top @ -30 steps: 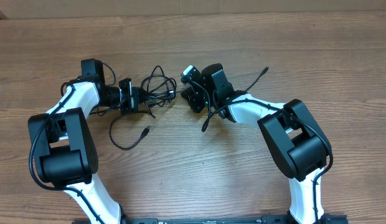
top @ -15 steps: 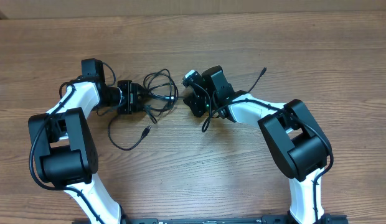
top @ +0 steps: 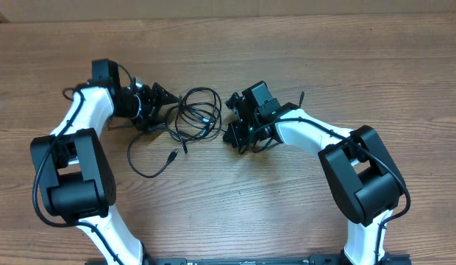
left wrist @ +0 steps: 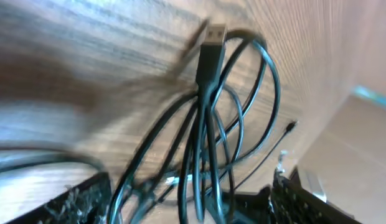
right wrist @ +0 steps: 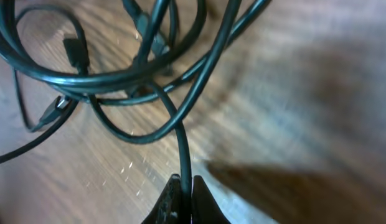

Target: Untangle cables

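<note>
Tangle of thin black flexible cables (top: 200, 114), light, limp and likely springy, lies on the brown wooden counter (top: 287, 44) between the wide-spread left hand (top: 156, 109) and the right hand (right wrist: 182, 193) pinching one strand; gripping just behind the metal-tipped black plug (left wrist: 211, 46) looks surest.

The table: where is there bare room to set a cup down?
Bare wood: the far strip of the table, and the near middle between the left arm and right arm. Crowded: the centre, where the cables bunch between the left gripper and right gripper.
</note>
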Robot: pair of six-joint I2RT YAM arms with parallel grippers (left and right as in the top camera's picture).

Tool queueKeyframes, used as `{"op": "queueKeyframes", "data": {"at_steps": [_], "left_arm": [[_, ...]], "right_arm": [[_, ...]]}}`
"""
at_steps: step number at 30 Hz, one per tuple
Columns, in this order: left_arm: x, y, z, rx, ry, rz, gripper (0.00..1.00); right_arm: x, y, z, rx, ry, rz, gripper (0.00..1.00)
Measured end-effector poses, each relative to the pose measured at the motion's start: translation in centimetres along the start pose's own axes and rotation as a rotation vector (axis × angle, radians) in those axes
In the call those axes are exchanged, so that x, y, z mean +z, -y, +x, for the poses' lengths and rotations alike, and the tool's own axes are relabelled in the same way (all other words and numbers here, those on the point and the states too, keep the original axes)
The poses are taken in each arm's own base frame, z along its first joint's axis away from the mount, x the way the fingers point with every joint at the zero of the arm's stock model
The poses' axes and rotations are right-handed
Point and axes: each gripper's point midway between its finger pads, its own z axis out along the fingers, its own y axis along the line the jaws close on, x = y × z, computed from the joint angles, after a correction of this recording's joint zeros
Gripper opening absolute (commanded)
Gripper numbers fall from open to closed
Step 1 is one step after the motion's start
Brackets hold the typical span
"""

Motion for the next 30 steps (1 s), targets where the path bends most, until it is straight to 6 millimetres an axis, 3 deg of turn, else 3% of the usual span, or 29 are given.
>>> {"op": "queueKeyframes", "data": {"at_steps": [4, 10, 16, 22, 30], "left_arm": [[-2.1, 0.3, 0.2, 0.066, 0.011, -0.145, 0.68], [-3.6, 2.7, 0.9, 0.262, 0.061, -0.351, 0.68], [-0.9, 4.9, 4.1, 0.441, 0.034, -0.453, 0.88], [1.8, 5.6, 7.2, 0.501, -0.005, -0.504, 0.84], [4.4, 3.1, 7.1, 0.408, 0.028, -0.523, 0.87]], "right_arm": [[0.0, -0.1, 0.9, 0.068, -0.039, -0.009, 0.04], [-0.2, 0.5, 1.8, 0.175, -0.070, 0.021, 0.04], [-0.7, 1.9, 2.7, 0.280, -0.100, 0.059, 0.04], [-1.4, 3.0, 2.4, 0.328, -0.092, 0.067, 0.04], [-1.4, 3.1, 2.3, 0.334, -0.087, 0.069, 0.04]]}}
